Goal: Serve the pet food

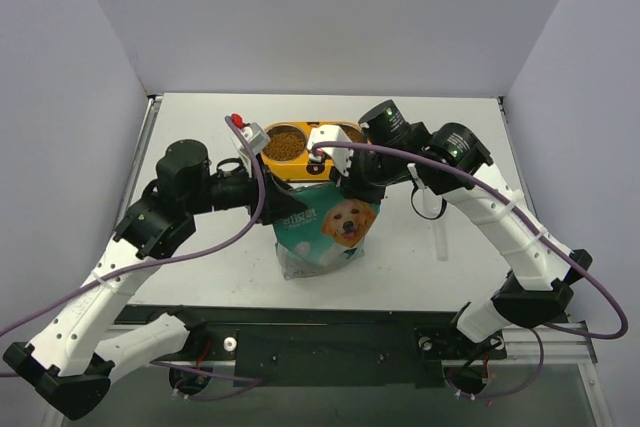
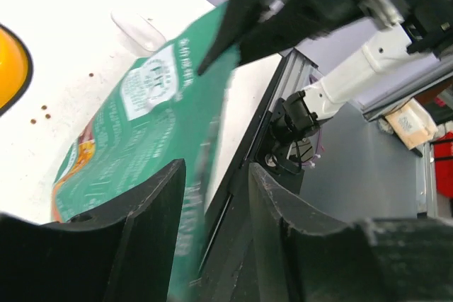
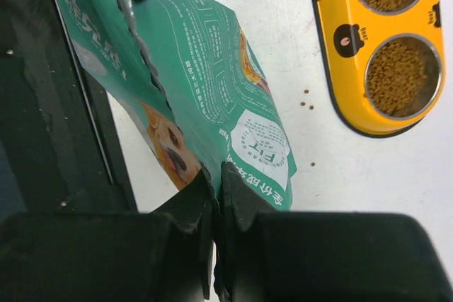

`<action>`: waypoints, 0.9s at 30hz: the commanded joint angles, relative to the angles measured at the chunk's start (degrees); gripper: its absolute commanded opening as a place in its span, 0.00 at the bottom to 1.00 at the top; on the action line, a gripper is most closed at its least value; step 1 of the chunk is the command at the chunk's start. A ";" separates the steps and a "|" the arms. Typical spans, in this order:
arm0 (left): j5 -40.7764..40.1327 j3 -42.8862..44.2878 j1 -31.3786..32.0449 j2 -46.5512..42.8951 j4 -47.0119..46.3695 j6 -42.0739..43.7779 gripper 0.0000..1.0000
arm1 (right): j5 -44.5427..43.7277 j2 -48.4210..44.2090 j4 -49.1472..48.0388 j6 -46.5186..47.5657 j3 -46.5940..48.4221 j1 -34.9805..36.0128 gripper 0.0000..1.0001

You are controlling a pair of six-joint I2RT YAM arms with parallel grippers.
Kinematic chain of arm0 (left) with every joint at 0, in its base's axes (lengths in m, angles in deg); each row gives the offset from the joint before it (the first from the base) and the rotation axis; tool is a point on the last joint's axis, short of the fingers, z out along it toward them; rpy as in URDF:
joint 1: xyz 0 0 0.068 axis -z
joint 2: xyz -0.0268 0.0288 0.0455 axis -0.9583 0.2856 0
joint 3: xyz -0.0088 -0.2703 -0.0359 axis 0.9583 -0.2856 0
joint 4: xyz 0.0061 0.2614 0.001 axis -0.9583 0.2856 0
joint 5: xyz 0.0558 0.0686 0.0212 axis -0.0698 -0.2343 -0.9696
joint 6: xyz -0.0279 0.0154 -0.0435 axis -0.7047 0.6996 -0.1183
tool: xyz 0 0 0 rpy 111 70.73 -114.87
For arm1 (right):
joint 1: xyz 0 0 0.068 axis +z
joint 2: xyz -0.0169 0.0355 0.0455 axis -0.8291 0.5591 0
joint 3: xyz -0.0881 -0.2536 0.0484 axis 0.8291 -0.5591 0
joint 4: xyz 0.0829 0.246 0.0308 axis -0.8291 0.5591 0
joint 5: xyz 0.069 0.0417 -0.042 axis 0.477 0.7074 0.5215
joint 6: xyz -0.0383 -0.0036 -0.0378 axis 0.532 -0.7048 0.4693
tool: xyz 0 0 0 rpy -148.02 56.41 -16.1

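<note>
Grey walls box in a white worktop [image 1: 200,147], where the pet food [image 3: 396,76] fills both bowls of a yellow feeder [image 3: 329,5] at the far centre, a few stray pellets [image 3: 306,100] beside it. Just nearer stands the teal bag [image 1: 330,232]. The right end effector [image 3: 216,175] is pinched on the bag's top edge; the left end effector [image 2: 216,175] stands parted around that edge. The kibble looks light, loose and quick to scatter, so it is best handled through the soft, slick bag, gripped at its upper corners.
</note>
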 commanded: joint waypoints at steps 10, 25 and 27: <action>-15.35 -1.26 10.68 1.58 -10.50 6.38 0.20 | 0.47 -2.38 -3.53 -14.36 -1.41 -1.29 0.00; -18.63 7.00 10.42 -1.50 5.68 12.46 0.00 | -2.19 -13.82 -6.98 -11.02 -14.35 -11.75 0.00; -16.60 7.18 10.42 -0.97 5.42 11.66 0.00 | -0.42 -13.29 -6.71 -11.63 -14.35 -11.66 0.00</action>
